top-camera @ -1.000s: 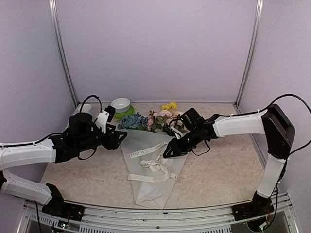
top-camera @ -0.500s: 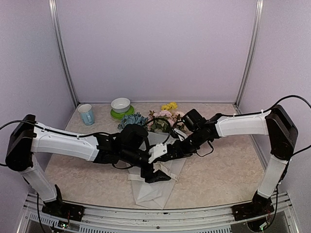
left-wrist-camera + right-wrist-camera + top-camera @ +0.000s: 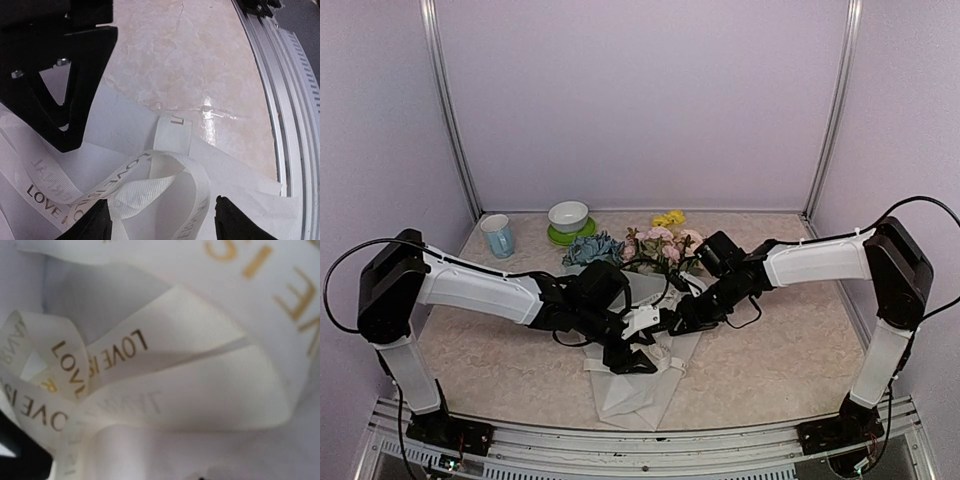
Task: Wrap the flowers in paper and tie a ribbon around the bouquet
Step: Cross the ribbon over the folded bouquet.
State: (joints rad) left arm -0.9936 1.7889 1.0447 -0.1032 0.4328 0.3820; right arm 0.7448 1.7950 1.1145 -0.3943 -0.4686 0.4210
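Two arms meet over the ribbon [image 3: 165, 180] on the wrapped flowers [image 3: 655, 245].
On the table [image 3: 770, 350], the paper [image 3: 630, 400] cone tapers toward the near edge. Above it, the left end effector [image 3: 160, 225] stands wide open astride a ribbon loop, gripping nothing. The right end effector [image 3: 682, 318] sits close over the ribbon just beyond; I cannot tell its grip. The blooms lie farthest back.

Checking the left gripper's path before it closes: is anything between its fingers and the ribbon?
Nothing visible does. The left gripper is open, and a loop of the ribbon lies between its fingers, on the paper. The right gripper sits close by, outside that gap.
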